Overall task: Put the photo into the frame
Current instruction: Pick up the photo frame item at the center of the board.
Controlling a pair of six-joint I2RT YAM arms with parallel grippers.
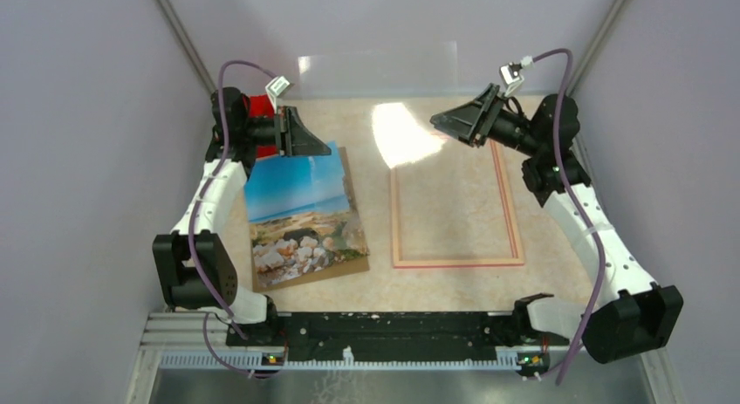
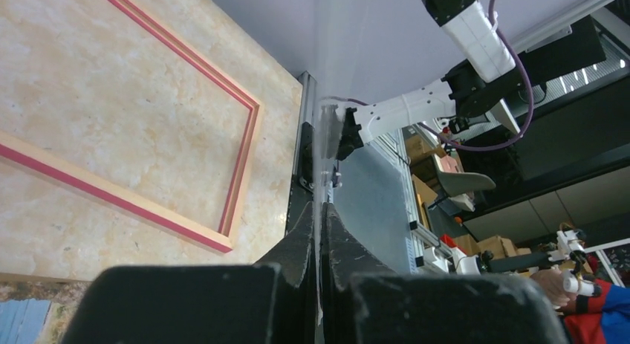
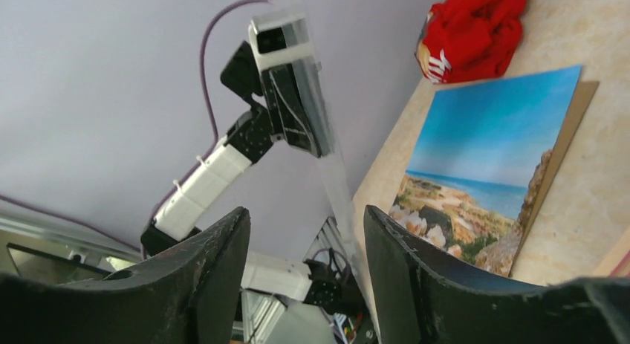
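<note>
The photo [image 1: 301, 208] lies face up on a brown backing board [image 1: 356, 257] at the table's left; it also shows in the right wrist view [image 3: 498, 158]. The pink frame [image 1: 458, 263] lies flat and empty at centre right, also in the left wrist view [image 2: 111, 199]. My left gripper [image 1: 325, 147] hovers above the photo's far edge, shut on a clear sheet [image 1: 375, 72], seen edge-on between its fingers [image 2: 321, 210]. My right gripper [image 1: 439, 120] is open and empty over the frame's far end, close to the sheet's edge [image 3: 336, 177].
A red cloth [image 1: 257, 103] lies at the back left corner, behind the left arm, and shows in the right wrist view [image 3: 475, 28]. Grey walls close in the table on three sides. The arms' base rail [image 1: 375, 330] runs along the near edge.
</note>
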